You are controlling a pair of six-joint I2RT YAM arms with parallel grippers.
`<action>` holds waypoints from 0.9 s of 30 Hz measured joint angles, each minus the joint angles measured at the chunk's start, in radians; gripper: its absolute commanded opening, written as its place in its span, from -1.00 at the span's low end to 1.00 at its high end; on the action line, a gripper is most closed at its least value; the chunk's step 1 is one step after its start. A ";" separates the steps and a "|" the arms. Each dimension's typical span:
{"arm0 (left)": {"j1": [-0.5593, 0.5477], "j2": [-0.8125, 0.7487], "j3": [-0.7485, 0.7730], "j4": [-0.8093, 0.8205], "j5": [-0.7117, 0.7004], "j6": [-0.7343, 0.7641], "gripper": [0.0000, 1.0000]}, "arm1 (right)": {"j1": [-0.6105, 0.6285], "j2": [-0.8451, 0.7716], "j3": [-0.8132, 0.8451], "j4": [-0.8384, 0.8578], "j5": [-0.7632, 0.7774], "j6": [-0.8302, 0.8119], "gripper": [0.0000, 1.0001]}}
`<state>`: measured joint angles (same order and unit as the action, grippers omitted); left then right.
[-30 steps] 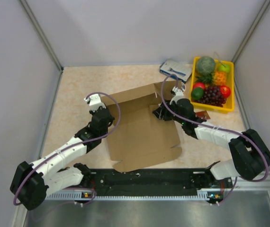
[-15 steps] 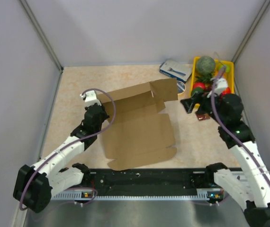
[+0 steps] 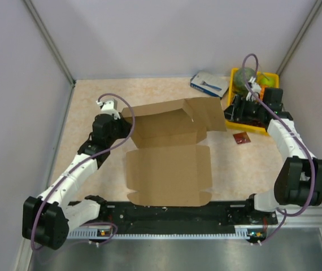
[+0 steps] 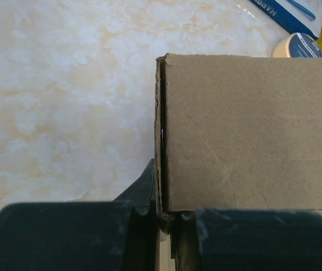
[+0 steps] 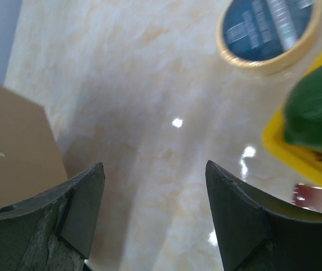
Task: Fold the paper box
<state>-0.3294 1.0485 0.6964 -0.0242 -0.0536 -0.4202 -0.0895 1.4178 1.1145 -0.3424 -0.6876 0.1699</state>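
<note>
Half folded at best, by the look of the box (image 3: 169,175). Lay mid-tabletop (image 3: 87,101) between the two arms, with the near panel flat and the far panel raised as a wall, a flap tipped off its right end. Seemed done so far: that one wall lifted on its crease. Seemed left to do: raising the side walls, tucking the flaps, bringing the lid over.

Ran lengthwise from the bases toward the far wall, roughly square to them, with the raised part angled slightly. Showed main creases crossing left to right, and faced its hollow side up and toward the bases.

Was gripped at the far-left corner by the left pincer (image 3: 117,119), clamped tight on the upright cardboard edge, as plain in the left wrist view.

Found the right pincer (image 3: 235,110) apart from the box, hanging by the tray (image 3: 255,129), spread wide with nothing between and only bare tabletop below. Showed a tape roll (image 5: 268,28) ahead of it.
</note>
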 measured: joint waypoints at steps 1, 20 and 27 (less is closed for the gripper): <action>0.013 0.013 0.016 -0.012 0.034 0.001 -1.00 | 0.006 0.008 -0.023 0.003 -0.044 -0.011 0.43; 0.059 0.071 0.050 -0.018 0.177 0.031 -1.00 | 0.388 -0.220 -0.139 0.072 -0.031 -0.070 0.52; 0.060 0.071 0.050 -0.014 0.188 0.031 -1.00 | 0.464 -0.230 -0.146 0.086 0.085 -0.109 0.52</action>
<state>-0.2691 1.1198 0.7460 -0.0380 0.1345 -0.3897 0.3748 1.1881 0.9680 -0.2562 -0.6025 0.0608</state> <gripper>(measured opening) 0.069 0.760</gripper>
